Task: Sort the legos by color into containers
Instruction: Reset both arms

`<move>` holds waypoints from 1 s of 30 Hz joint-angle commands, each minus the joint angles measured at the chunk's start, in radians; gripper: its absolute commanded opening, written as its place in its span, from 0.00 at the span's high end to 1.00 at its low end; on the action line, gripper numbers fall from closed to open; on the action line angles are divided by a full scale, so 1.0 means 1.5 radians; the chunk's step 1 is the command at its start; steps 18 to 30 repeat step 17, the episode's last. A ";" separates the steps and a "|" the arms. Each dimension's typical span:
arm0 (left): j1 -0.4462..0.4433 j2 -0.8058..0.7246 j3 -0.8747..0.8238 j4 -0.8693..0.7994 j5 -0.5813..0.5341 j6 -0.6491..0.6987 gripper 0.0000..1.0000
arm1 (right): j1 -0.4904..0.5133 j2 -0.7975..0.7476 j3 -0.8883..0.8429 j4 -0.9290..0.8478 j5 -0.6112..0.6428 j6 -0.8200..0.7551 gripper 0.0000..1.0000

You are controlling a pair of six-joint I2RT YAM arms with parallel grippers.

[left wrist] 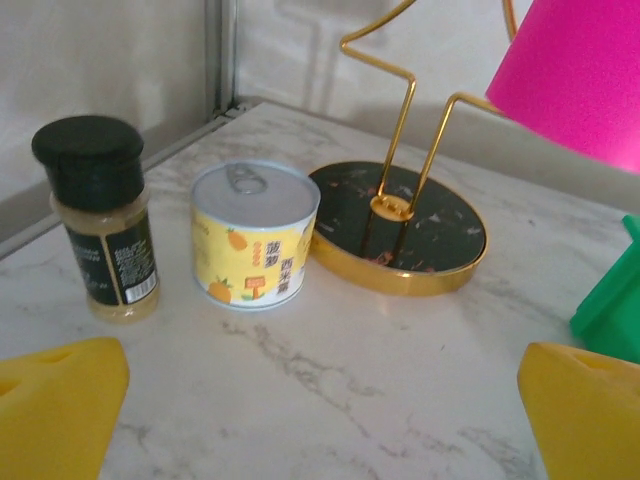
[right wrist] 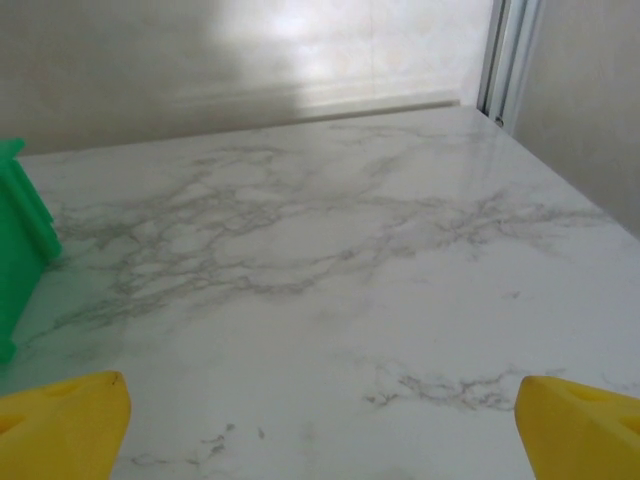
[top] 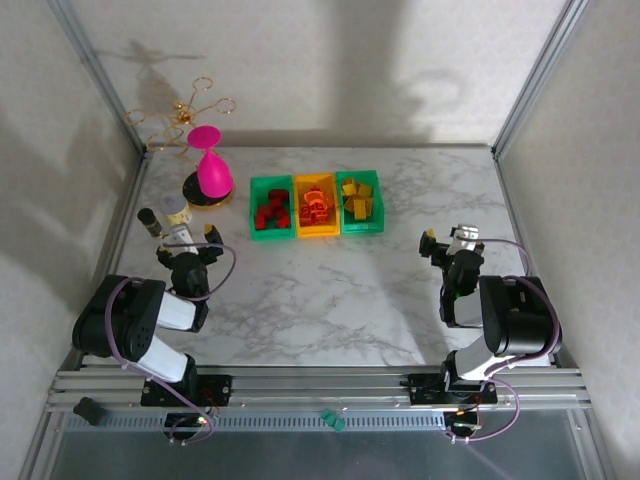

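Three containers stand side by side at the back middle of the table. The left green bin (top: 270, 212) holds red legos (top: 271, 210). The yellow-orange bin (top: 316, 208) in the middle holds orange legos (top: 316, 207). The right green bin (top: 360, 205) holds yellow legos (top: 359, 198). My left gripper (top: 186, 236) sits open near the left edge, its yellow fingertips (left wrist: 58, 400) wide apart over bare marble. On the right, my right gripper (top: 448, 240) is open too, with nothing between its yellow fingertips (right wrist: 70, 420).
A pink hourglass-shaped object (top: 211, 170) hangs over a gold-rimmed black stand (left wrist: 400, 225) at the back left. A pineapple can (left wrist: 254, 234) and a spice jar (left wrist: 97, 215) stand just ahead of my left gripper. A green bin corner (right wrist: 20, 250) lies left of my right gripper.
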 commanded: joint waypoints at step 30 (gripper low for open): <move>0.003 -0.002 0.008 0.021 0.015 0.014 0.01 | 0.005 0.001 0.008 0.041 -0.007 -0.020 0.01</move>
